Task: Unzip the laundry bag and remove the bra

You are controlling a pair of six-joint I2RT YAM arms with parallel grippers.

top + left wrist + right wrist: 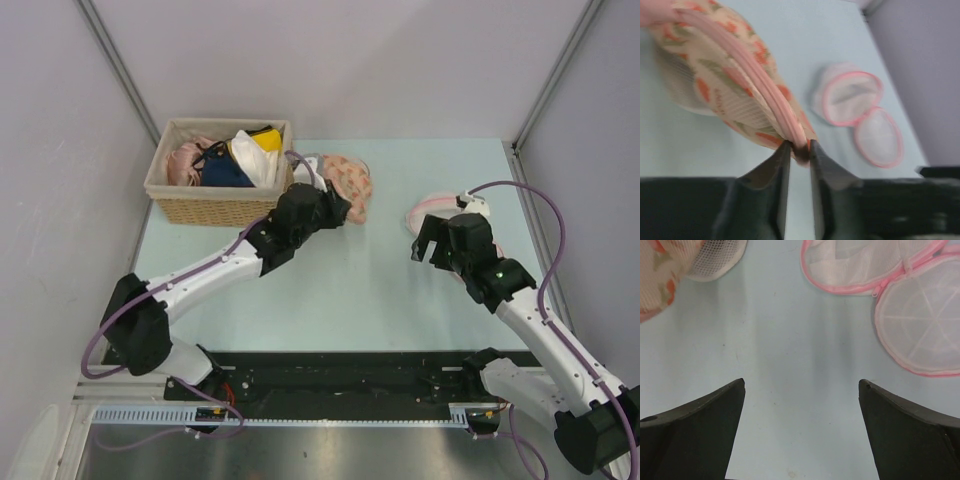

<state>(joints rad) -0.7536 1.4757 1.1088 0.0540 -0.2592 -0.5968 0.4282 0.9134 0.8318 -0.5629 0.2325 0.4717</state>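
Note:
The laundry bag [350, 186] is a cream-peach pouch with red slice prints, held up right of the basket. In the left wrist view the laundry bag [720, 85] fills the upper left, its pink zipper edge running down to my fingers. My left gripper [800, 148] is shut on the bag's pink zipper end and shows in the top view [338, 212] at the bag's near edge. My right gripper [801, 385] is wide open and empty above bare table, and in the top view [430, 245] it hovers beside the round mesh bag. The bra is hidden.
A wicker basket [218, 206] with pink, navy and yellow-white garments stands at the back left. A round white mesh bag with pink rim [432, 211] lies open at the right, also in the wrist views [860, 107] [920, 320].

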